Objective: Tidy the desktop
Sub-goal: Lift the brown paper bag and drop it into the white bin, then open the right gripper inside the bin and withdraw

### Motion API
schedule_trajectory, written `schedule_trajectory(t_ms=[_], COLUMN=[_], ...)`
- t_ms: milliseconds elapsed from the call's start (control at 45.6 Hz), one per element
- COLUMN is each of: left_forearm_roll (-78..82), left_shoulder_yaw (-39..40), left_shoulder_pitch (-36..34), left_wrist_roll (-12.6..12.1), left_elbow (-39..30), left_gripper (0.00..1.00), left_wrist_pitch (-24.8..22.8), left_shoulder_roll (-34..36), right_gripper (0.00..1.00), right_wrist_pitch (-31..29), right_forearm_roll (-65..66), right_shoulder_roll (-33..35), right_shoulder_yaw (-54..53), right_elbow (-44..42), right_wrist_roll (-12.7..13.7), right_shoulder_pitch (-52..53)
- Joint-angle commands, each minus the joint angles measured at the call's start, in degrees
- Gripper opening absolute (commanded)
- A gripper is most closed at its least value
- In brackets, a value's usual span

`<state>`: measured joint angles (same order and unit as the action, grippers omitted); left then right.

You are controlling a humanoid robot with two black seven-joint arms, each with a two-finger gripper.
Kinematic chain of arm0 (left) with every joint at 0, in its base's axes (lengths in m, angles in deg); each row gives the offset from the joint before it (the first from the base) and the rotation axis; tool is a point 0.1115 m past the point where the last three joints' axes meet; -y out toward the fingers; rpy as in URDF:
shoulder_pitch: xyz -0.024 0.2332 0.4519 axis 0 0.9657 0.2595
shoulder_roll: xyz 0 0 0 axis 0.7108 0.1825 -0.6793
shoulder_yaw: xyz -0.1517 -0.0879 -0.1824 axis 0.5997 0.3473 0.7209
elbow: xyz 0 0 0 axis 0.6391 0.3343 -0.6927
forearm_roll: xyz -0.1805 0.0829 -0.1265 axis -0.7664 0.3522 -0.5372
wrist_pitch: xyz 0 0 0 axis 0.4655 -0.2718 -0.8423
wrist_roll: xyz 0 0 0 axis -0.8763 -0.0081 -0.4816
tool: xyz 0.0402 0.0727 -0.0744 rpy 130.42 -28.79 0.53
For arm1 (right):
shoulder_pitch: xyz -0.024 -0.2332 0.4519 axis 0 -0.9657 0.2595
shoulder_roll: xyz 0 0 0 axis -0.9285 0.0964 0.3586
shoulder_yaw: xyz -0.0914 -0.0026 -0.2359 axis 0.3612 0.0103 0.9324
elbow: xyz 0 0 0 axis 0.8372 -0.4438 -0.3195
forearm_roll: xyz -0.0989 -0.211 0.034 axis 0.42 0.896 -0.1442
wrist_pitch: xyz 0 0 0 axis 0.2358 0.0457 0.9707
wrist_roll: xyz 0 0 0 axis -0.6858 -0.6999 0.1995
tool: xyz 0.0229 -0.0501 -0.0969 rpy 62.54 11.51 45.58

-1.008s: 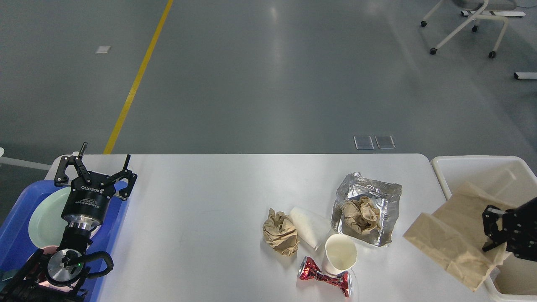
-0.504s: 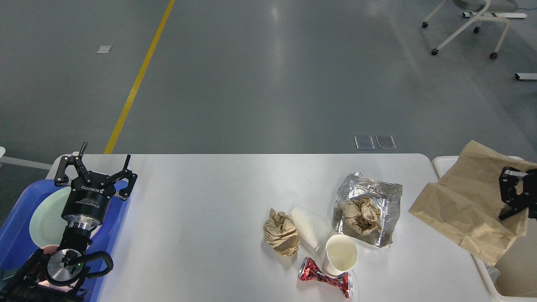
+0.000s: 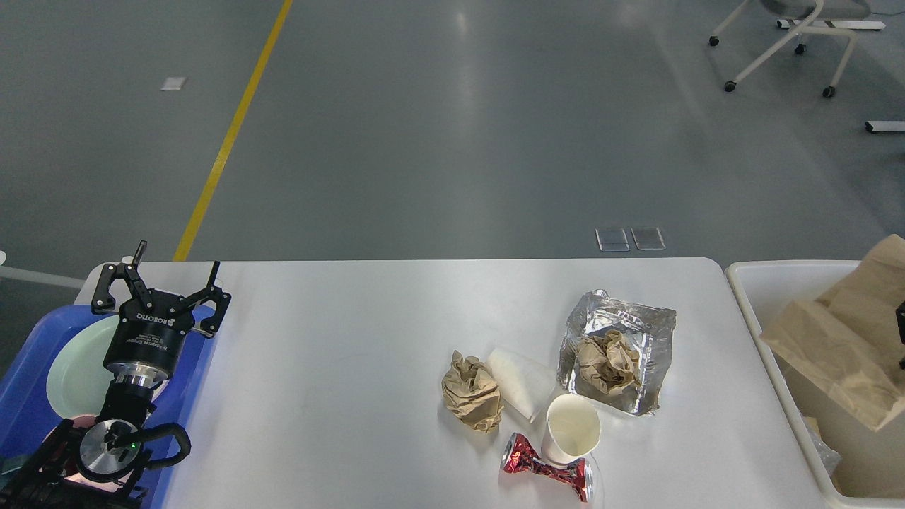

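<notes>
Since half a second ago, your brown paper bag (image 3: 845, 346) has shifted rightward off the desktop (image 3: 353, 367) and hangs over the cream bin (image 3: 767, 339). Right gripper (image 3: 901, 332): only a dark sliver at the frame edge, grip indeterminable. Left gripper (image 3: 173, 272), marked "ROBOTIQ", fingers spread, hovers at the desktop's left end above the blue tray (image 3: 25, 396).

left end effector (image 3: 161, 277): fingers spread, raised | right: barely visible at edge
</notes>
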<state>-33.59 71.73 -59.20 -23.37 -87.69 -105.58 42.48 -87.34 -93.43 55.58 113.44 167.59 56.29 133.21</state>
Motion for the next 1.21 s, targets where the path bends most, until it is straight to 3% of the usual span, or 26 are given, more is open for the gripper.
schedule_trajectory(t_ms=[0, 263, 504, 701, 942, 1183], left_forearm_roll=[0.0, 0.0, 0.0, 0.0, 0.0, 0.0], left_shoulder_yaw=[0.0, 0.0, 0.0, 0.0, 0.0, 0.0], left_shoulder_pitch=[0.0, 0.0, 0.0, 0.0, 0.0, 0.0], left_wrist_roll=[-0.1, -0.1, -0.1, 0.0, 0.0, 0.0], left_elbow=[0.0, 0.0, 0.0, 0.0, 0.0, 0.0], left_gripper=[0.96, 0.96, 0.96, 0.96, 0.96, 0.96], left_wrist_pitch=[0.0, 0.0, 0.0, 0.0, 0.0, 0.0], left_shoulder_roll=[0.0, 0.0, 0.0, 0.0, 0.0, 0.0], right_gripper=[0.00, 0.00, 0.00, 0.00, 0.00, 0.00], right_wrist_pitch=[7.0, 10.6, 20.2, 25.5, 26.6, 28.4], right_forearm_roll=[0.0, 0.0, 0.0, 0.0, 0.1, 0.1], right_shoulder_roll=[1.7, 1.8, -0.4, -8.9, -17.1, -19.4], right_shoulder_yaw=[-7.6, -25.1, -42.7, -51.5, -56.1, -56.1], right_elbow=[-8.1, -26.5, -42.3, -56.4, -67.2, -68.0], right_wrist_roll=[-0.1, 0.0, 0.2, 0.5, 1.3, 1.7], right_shoulder_pitch=[-12.8, -36.0, -56.4, -70.6, -78.0, -79.4])
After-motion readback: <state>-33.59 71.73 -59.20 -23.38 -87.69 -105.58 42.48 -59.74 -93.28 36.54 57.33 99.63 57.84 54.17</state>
